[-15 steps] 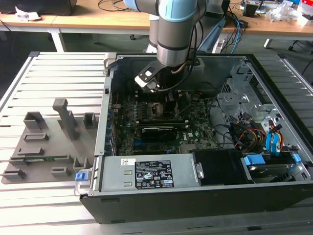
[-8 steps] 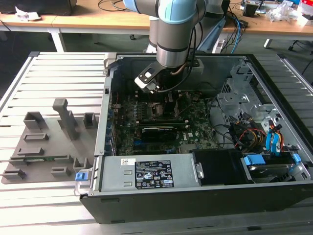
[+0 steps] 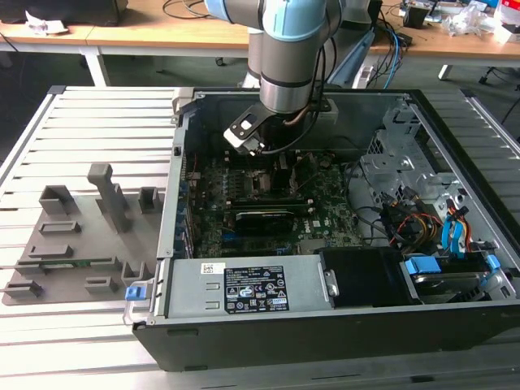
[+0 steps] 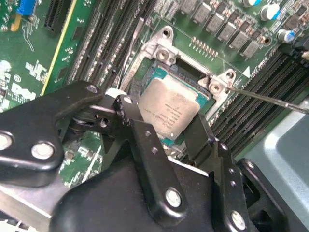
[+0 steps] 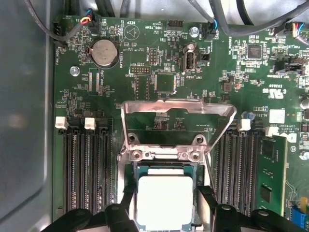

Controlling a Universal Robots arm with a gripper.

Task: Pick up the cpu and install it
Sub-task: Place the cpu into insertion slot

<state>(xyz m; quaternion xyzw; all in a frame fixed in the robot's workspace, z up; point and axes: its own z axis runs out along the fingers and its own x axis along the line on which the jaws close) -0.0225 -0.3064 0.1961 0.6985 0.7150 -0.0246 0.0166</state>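
— What does the exterior view show?
— The arm (image 3: 286, 65) reaches into the open computer case (image 3: 455, 325).
— And the second wrist view?
— The gripper (image 4: 166, 123) is part open around the cpu (image 4: 169, 106), at the socket (image 4: 190, 67).
— And the first wrist view?
— The cpu sits between the fingers, with the load frame (image 5: 176, 105) raised.

The cpu (image 5: 165, 200) (image 4: 169, 108) is a small, thin square chip with a pale silver-grey metal top and a narrow green border showing around its edges; faint print marks the top in the second wrist view. In both wrist views it lies face up within the black square socket (image 5: 164, 165), its sides parallel to the socket's edges, with a strip of socket left uncovered along the edge nearest the hinge of the raised metal frame (image 5: 178, 107). Whether it is fully seated cannot be told.
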